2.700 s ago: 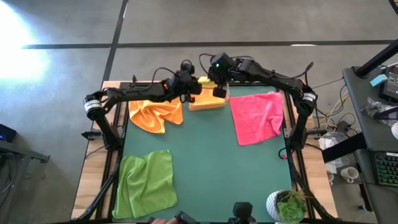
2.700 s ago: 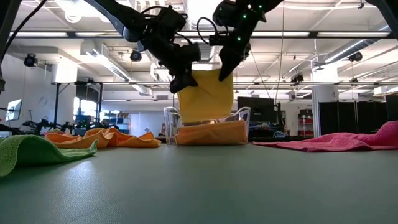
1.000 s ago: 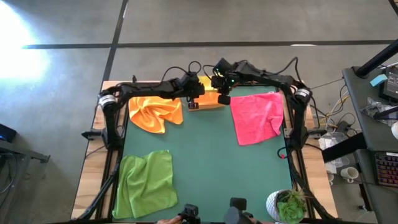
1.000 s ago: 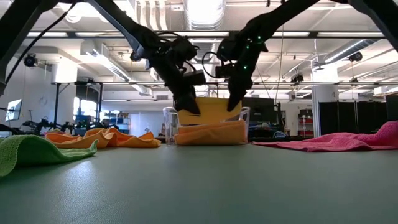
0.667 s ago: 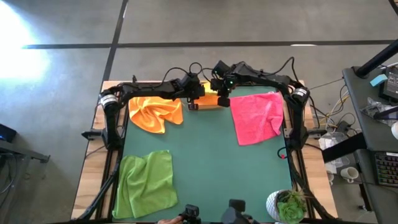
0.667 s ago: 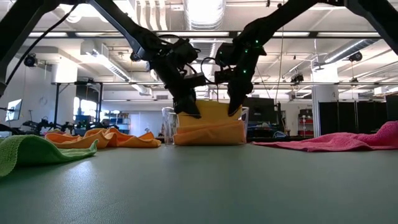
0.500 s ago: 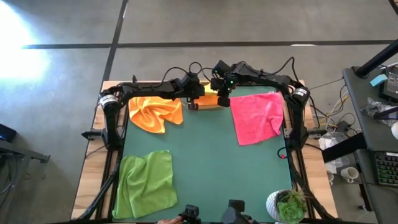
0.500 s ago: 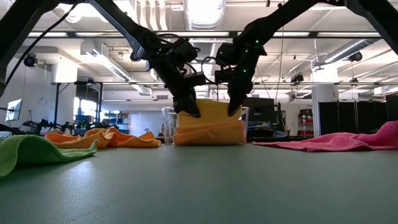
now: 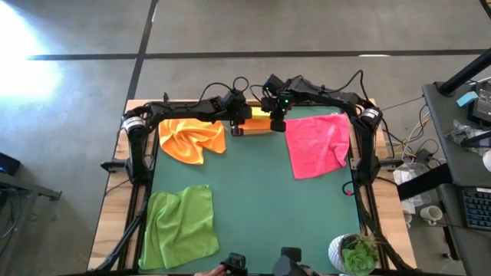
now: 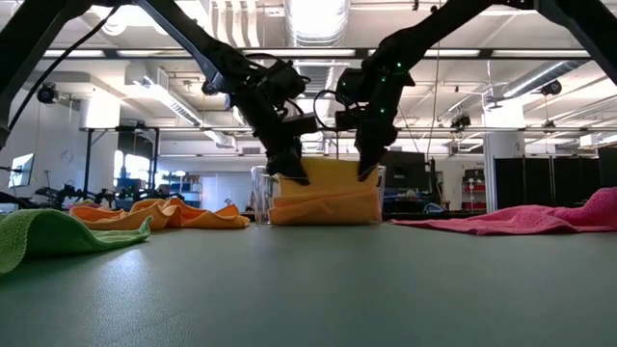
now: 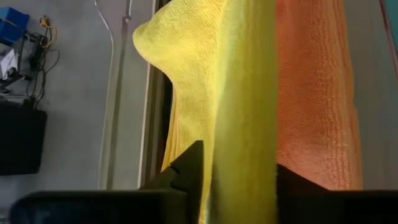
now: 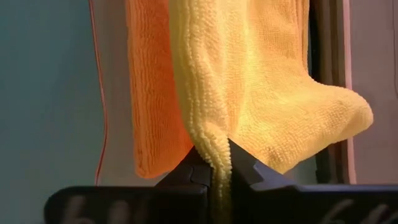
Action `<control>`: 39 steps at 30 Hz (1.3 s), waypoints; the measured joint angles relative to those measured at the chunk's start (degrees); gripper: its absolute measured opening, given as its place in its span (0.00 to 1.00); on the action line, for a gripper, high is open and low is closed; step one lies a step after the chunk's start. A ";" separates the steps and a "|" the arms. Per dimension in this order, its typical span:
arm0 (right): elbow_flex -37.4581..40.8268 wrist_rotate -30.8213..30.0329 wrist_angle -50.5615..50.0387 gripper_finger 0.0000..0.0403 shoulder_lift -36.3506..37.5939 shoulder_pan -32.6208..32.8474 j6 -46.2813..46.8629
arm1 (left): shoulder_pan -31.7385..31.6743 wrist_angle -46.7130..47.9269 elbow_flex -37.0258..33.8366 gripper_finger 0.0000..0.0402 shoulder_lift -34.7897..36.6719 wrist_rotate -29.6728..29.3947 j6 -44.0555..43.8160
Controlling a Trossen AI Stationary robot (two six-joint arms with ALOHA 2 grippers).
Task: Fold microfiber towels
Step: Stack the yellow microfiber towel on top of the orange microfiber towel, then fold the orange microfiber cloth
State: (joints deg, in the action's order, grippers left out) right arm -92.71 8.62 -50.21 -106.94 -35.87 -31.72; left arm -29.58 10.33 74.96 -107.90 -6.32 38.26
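A folded yellow towel (image 10: pixel 333 173) hangs between my two grippers over a clear plastic bin (image 10: pixel 261 195) at the table's far edge. Its lower part rests on a folded orange towel (image 10: pixel 323 205) in the bin. My left gripper (image 10: pixel 294 170) is opening at the yellow towel's left end and my right gripper (image 10: pixel 368 166) is shut on its right end. A crumpled orange towel (image 9: pixel 192 139) lies at the far left, a hot pink towel (image 9: pixel 316 142) at the far right, and a lime green towel (image 9: pixel 180 226) at the near left. My left gripper is letting go of the yellow towel's upper edge (image 11: pixel 239 155) at its left end, the two fingers (image 11: pixel 186 174) parting around it, several layers together. The fingers point down from above. The towel hangs below them, its lower part in the bin. My right gripper pinches the yellow towel's upper edge (image 12: pixel 217 146) at its right end between the two fingers (image 12: pixel 247 169), a folded, several-layer edge. The fingers point down from above. The towel hangs below, its lower part beside the orange towel (image 12: pixel 149 93).
A potted plant (image 9: pixel 354 253) stands at the near right corner. The green mat (image 9: pixel 261 207) lies bare in the middle between the towels. Cables run along the far edge behind the bin.
Both grippers have gone down over the bin, the right still shut on the yellow towel, the left now opening. The towel has sunk lower into the bin, its lower part settling on the folded orange towel.
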 joint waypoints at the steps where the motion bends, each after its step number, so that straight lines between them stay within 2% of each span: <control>1: 0.00 0.00 -0.17 0.04 0.00 0.02 -0.37 | 0.02 -0.02 0.00 0.21 0.00 0.01 -0.01; 10: -1.11 0.25 -2.00 0.26 0.11 0.11 0.71 | 0.06 -0.20 0.02 0.38 1.60 0.01 -0.44; 17: -2.66 0.40 -3.59 0.38 0.30 0.11 1.06 | 0.07 0.40 0.02 0.42 4.65 0.02 -0.46; 25: -4.12 0.40 -6.41 0.41 0.52 0.04 0.40 | 0.27 4.30 1.11 0.42 9.97 -0.68 -0.46; 31: -7.41 0.40 -10.85 0.41 0.75 -0.05 1.50 | 0.57 7.65 1.18 0.42 15.49 -8.39 -0.77; 33: -8.36 0.42 -13.02 0.41 1.03 -0.05 2.05 | 0.62 11.90 0.86 0.42 17.89 -10.68 -2.73; 39: -7.74 0.50 -18.73 0.39 3.48 -0.05 3.67 | 0.74 20.91 -0.74 0.42 23.48 -10.93 -16.17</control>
State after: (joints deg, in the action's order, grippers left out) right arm -100.44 9.12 -68.94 -103.46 -35.92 -28.05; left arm -28.84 31.23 74.21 -84.42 -17.25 22.09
